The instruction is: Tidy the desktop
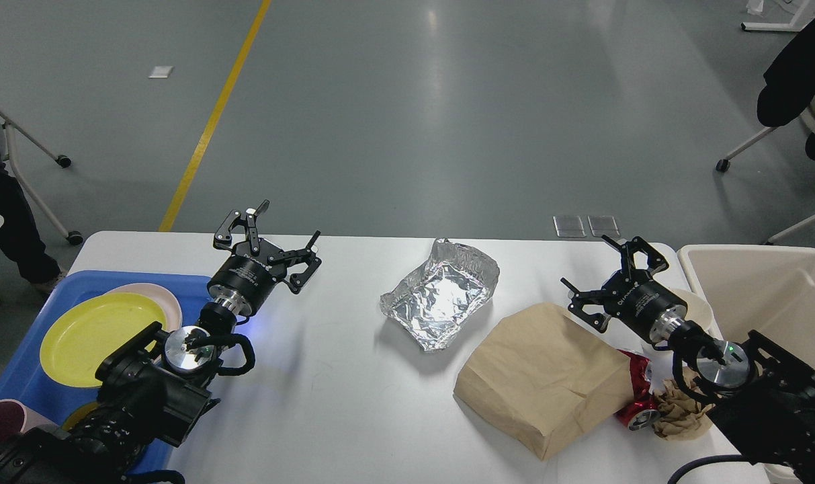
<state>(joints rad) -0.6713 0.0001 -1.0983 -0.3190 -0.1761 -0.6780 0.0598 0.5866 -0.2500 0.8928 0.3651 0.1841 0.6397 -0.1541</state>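
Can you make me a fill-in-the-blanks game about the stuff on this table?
1. The yellow plate lies in a ____ tray.
2. The crumpled foil sits beside a brown paper ____.
3. Both the left end effector and the right end effector have their fingers ____.
4. The red can lies on the white ____.

Missing words: blue; bag; open; desktop
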